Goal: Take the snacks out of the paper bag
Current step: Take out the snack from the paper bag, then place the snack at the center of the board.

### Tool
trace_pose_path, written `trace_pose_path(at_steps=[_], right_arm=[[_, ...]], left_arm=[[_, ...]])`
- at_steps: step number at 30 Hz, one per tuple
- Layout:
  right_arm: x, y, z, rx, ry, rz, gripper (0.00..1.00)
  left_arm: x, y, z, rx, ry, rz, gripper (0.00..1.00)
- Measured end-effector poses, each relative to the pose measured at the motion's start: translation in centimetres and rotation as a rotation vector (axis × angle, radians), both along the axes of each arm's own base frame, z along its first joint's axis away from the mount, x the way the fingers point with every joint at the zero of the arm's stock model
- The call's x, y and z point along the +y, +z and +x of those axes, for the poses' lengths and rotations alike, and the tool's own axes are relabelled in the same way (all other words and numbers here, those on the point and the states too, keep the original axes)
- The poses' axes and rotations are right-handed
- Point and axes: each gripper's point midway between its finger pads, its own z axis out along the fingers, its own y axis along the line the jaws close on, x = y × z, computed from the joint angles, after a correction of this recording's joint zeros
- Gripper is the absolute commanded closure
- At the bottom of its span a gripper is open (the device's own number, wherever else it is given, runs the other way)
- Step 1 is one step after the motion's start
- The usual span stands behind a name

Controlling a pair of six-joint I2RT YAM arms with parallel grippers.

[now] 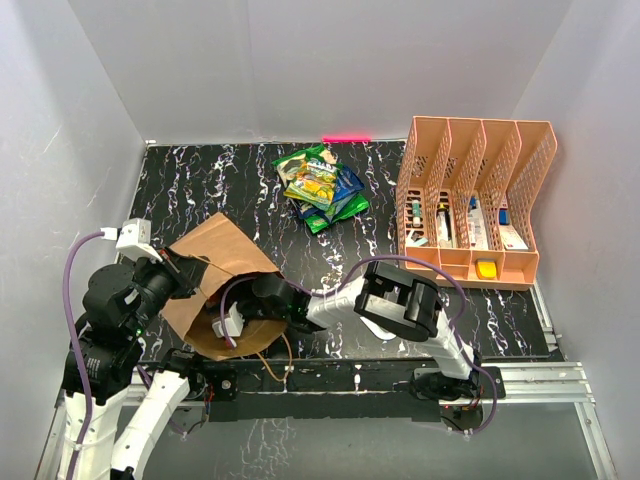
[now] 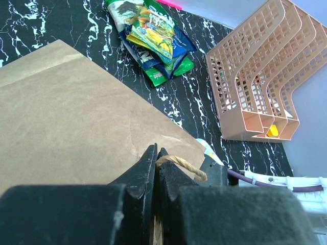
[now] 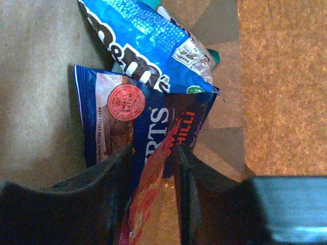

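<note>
Inside the paper bag (image 1: 225,250) lies a dark blue packet (image 3: 153,122), and a bright blue packet (image 3: 143,46) lies just behind it, deeper in the bag. The right gripper (image 3: 152,155) reaches in through the bag's mouth and grasps the dark blue packet, with one finger on each side of it. The left gripper (image 2: 157,153) is clenched on the bag's twisted handle (image 2: 181,166). The bag lies on its side on the table (image 1: 200,180). A pile of packets (image 1: 320,188) rests outside the bag, beyond it and well apart. The peach organizer (image 1: 520,160) stands further from the bag than the pile, on the right.
</note>
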Motion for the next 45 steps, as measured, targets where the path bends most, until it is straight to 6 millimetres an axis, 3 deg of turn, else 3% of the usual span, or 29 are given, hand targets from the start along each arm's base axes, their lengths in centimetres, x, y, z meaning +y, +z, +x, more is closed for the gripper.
trace_pose_path(at_steps=[8, 13, 16, 21, 26, 29, 32, 36, 40, 45], right_arm=[[0.0, -0.2, -0.3, 0.054, 0.000, 0.013, 0.90], [-0.8, 0.1, -1.2, 0.130, 0.000, 0.024, 0.92], [-1.5, 1.6, -2.1, 0.205, 0.008, 0.054, 0.92], [-3.3, 6.6, -4.6, 0.373, 0.049, 0.159, 0.92], [-6.6, 11.7, -8.5, 0.548, 0.146, 0.255, 0.92], [-9.3, 12.7, -10.5, 0.649, 0.188, 0.270, 0.92], [-12.1, 13.0, -11.3, 0.734, 0.183, 0.278, 0.92], [-16.3, 14.5, -10.6, 0.803, 0.126, 0.330, 0.92], [-19.6, 17.7, -9.5, 0.791, 0.076, 0.430, 0.92], [-23.2, 21.0, -6.1, 0.716, -0.067, 0.575, 0.92]], left_arm=[[0.0, 0.0, 0.0, -0.001, 0.000, 0.000, 1.00], [0.0, 0.1, 0.1, -0.006, 0.001, -0.001, 1.00], [0.0, 0.1, 0.1, -0.007, 0.004, -0.001, 1.00], [0.1, 0.2, 0.1, -0.007, 0.007, 0.000, 1.00], [0.2, 0.2, 0.2, -0.008, 0.015, 0.002, 1.00], [0.3, 0.2, 0.2, -0.009, 0.020, 0.004, 1.00], [0.4, 0.1, 0.3, -0.008, 0.025, 0.006, 1.00], [0.5, 0.1, 0.4, -0.006, 0.029, 0.007, 1.00], [0.5, 0.0, 0.4, -0.005, 0.030, 0.008, 1.00], [0.4, -0.1, 0.6, -0.004, 0.031, 0.008, 1.00]])
